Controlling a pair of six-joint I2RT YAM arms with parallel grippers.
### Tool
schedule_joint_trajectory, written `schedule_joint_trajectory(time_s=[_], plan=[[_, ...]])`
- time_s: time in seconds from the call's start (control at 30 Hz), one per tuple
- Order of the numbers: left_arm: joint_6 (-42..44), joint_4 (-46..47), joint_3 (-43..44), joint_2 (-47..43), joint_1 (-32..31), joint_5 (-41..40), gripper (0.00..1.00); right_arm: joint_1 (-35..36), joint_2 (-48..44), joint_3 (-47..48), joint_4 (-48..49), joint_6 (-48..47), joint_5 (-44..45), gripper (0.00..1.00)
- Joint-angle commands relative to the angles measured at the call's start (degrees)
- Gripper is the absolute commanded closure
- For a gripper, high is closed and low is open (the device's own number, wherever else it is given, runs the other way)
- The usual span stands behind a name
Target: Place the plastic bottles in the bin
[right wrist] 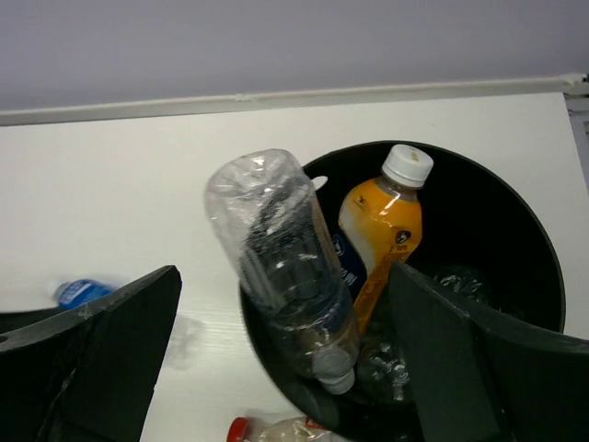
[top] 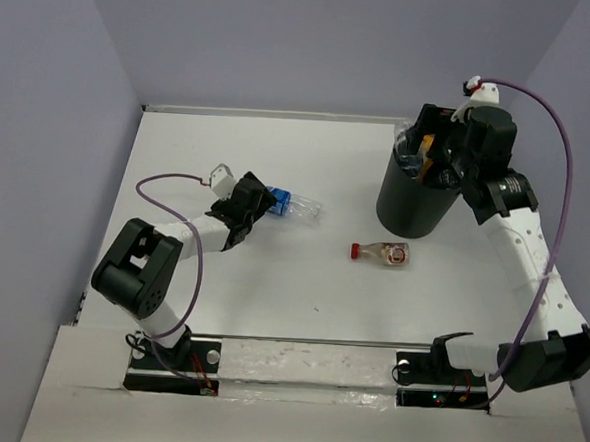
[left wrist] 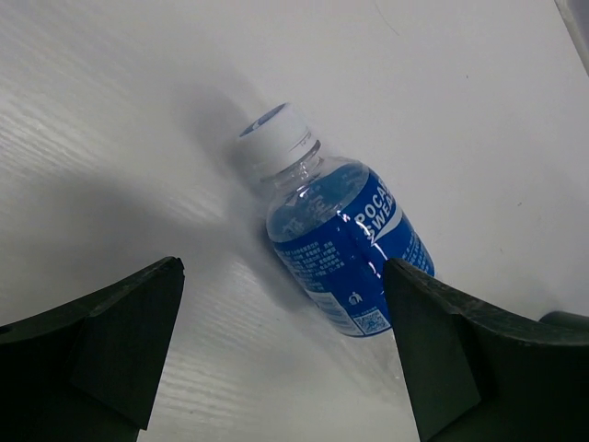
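The black bin (top: 414,210) stands at the right; in the right wrist view its rim (right wrist: 543,258) rings an orange-juice bottle (right wrist: 382,226) and a clear bottle (right wrist: 285,267) that sticks out upside down over the edge. My right gripper (right wrist: 285,368) hangs open above the bin. A blue-labelled bottle (top: 294,206) lies on the table; in the left wrist view it (left wrist: 340,230) lies just ahead of my open left gripper (left wrist: 281,350), near the right finger. A small red-capped bottle (top: 381,252) lies in front of the bin.
White table with walls at the back and sides. The purple cables loop over both arms. The red-capped bottle also shows at the bottom of the right wrist view (right wrist: 276,431).
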Motion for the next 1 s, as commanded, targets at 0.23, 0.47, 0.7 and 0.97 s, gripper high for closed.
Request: schedule_joint_trajectory(time_s=[0.23, 0.47, 0.7, 0.97], plan=[[-0.94, 8.39, 6.4, 8.19, 1.16, 4.06, 0.01, 9.03, -8.73, -7.01, -1.09, 1.05, -11.15, 0.0], [-0.85, 9.19, 9.75, 12.68, 1.51, 5.56, 0.02, 18.62, -6.36, -11.41, -0.21, 0.96, -10.79, 0.02], [-2.43, 10.69, 11.59, 15.66, 2.47, 6.34, 0.17, 24.24, -2.41, -13.08, 0.76, 0.88, -11.06, 0.05], [-1.82, 12.18, 10.9, 15.41, 3.44, 7.14, 0.48, 25.57, 1.81, -13.53, 2.51, 0.09, -13.6, 0.05]])
